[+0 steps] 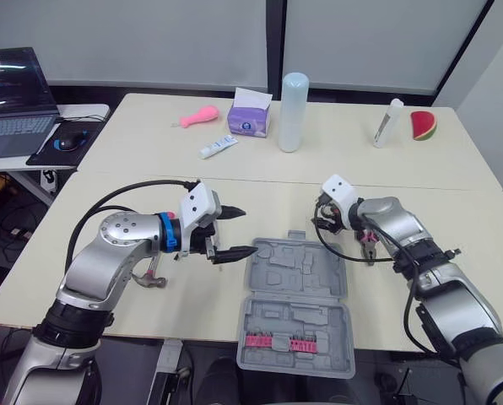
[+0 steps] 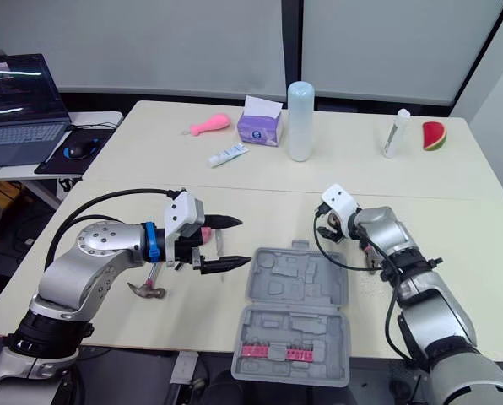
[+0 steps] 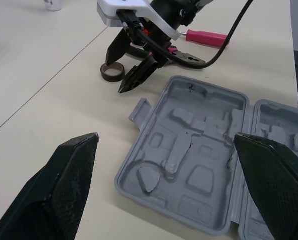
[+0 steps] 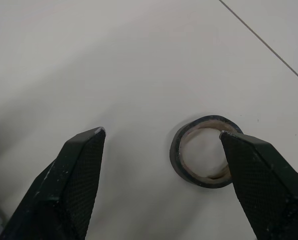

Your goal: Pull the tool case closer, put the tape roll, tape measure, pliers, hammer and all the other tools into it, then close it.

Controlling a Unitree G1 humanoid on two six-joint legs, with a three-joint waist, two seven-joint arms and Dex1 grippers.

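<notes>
Grey plastic forms the tool case (image 1: 298, 308), which is laid open on the bench (image 1: 150, 181) between the two arms. Its near half seems to reach past the front edge of the bench. The tape roll (image 4: 178, 155) is lying flat on the bench beyond the far right corner of the case, directly under the right jaws. These jaws are spread wide and nothing is held in them. In the right wrist view the roll is seen between the two fingers, but much closer to one of them. The left jaws are also released and empty, and are held above the bench just left of the case.

If the right jaws are closed from this position, the rim is probably met first by the nearer finger. The roll could then be pushed aside or tipped up instead of being clamped, and such a low ring can slip out easily. If weight is put on the near half of the case, it could be tipped off the bench.

Most of the hammer (image 2: 147, 288) is covered by the left forearm. The pliers (image 1: 370, 247) are partly hidden behind the right wrist. The working end of a pink-handled tool (image 3: 207, 36) is covered, so its kind cannot be told. Whether the nearer finger touches the roll cannot be decided.
</notes>
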